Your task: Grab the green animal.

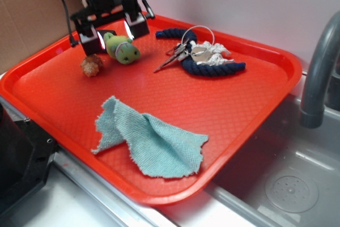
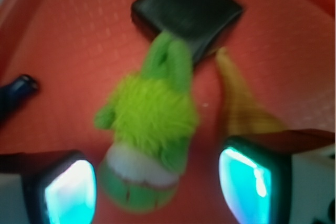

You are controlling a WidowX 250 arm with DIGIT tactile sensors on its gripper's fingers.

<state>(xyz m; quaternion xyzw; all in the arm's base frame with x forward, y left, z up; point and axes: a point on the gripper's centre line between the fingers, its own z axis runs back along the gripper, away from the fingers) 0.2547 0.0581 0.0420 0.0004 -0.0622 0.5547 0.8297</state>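
Pincer (image 1: 111, 29) spread wide, fingers on either side of the green animal (image 1: 122, 49), not pinching it. Animal lies on the red tray (image 1: 223, 110) at its far-left corner, just right of the tan seashell (image 1: 92, 65); teal cloth (image 1: 151, 139) nearer the tray's front.

The green animal (image 1: 122, 48) is a small lime-green plush with fuzzy fur, a rounded head and a pale band around its body. Tiny dark marks show on its face. It lies on its side at the far left part of the red tray (image 1: 239, 104), head turned toward the tray's middle. In the wrist view its shape is blurred (image 2: 149, 129).
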